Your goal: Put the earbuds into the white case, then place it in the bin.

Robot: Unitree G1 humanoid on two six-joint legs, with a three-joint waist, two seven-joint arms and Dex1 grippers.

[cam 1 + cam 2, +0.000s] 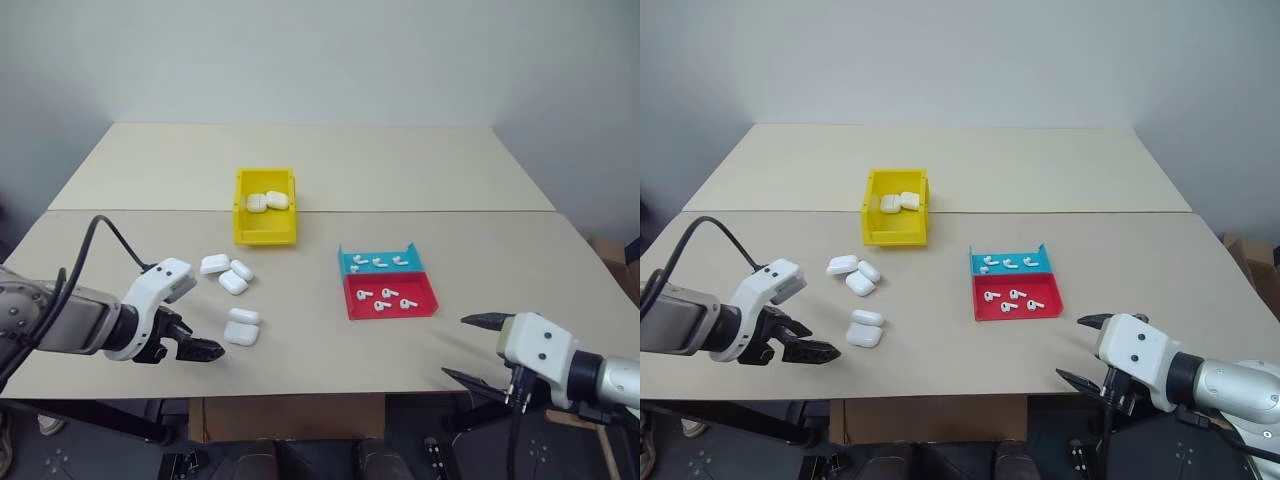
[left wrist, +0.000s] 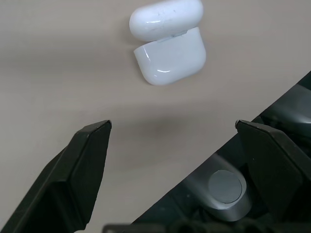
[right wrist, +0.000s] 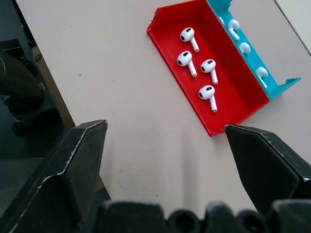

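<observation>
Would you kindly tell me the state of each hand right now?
Left hand: open, holding nothing.
Right hand: open, holding nothing.

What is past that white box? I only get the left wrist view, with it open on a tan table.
Observer: A yellow bin stands farther back on the table, with two white cases already inside.
Operator: Are there more boxes lying loose?
Observer: Yes, two more cases lie between yours and the bin.
Operator: Where are the earbuds?
Observer: In a red-and-blue tray toward the robot's right: four earbuds lie in the red half.
Operator: And the other arm?
Observer: The right gripper is open, holding nothing, at the table's near edge.
</observation>
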